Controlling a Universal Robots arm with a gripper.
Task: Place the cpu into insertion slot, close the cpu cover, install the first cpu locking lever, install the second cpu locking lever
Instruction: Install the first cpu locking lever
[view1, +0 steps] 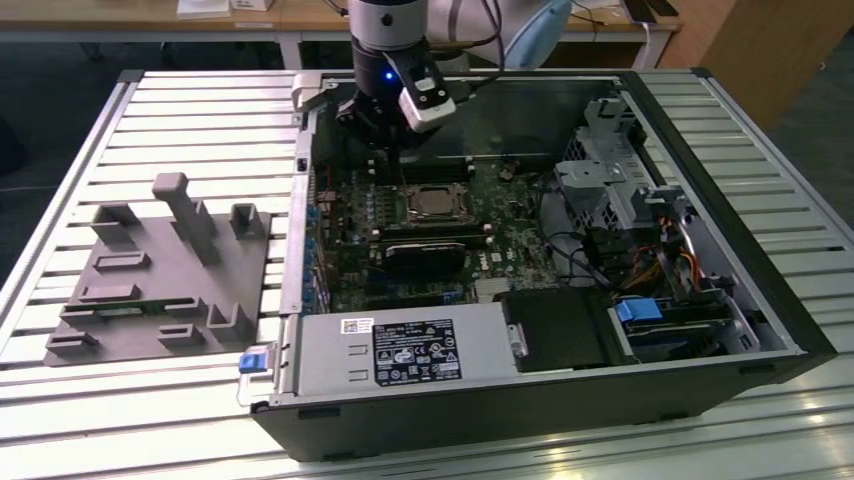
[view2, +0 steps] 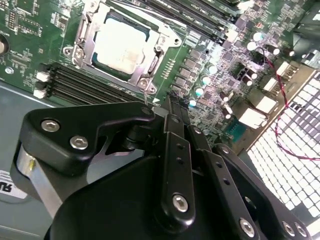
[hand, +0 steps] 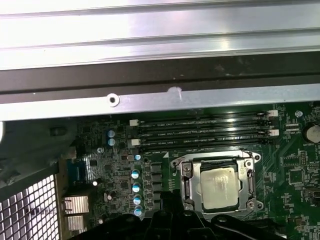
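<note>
Toward the counter's (view1: 160, 110) edge on the exterior view's left, I see a grey fixture block (view1: 160, 275), well apart from the open computer case (view1: 747, 290) on the counter's other half. My pincer (view1: 387, 160) hangs over the motherboard (view1: 354, 255) near the case's far wall. It looks clenched on nothing, just beside the cpu (view2: 120, 47), which lies in the insertion slot (hand: 250, 172) with the cpu cover (hand: 220, 161) flat around it.

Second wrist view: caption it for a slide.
Gripper poised near the cpu, which sits framed by the lowered cpu cover.
</note>
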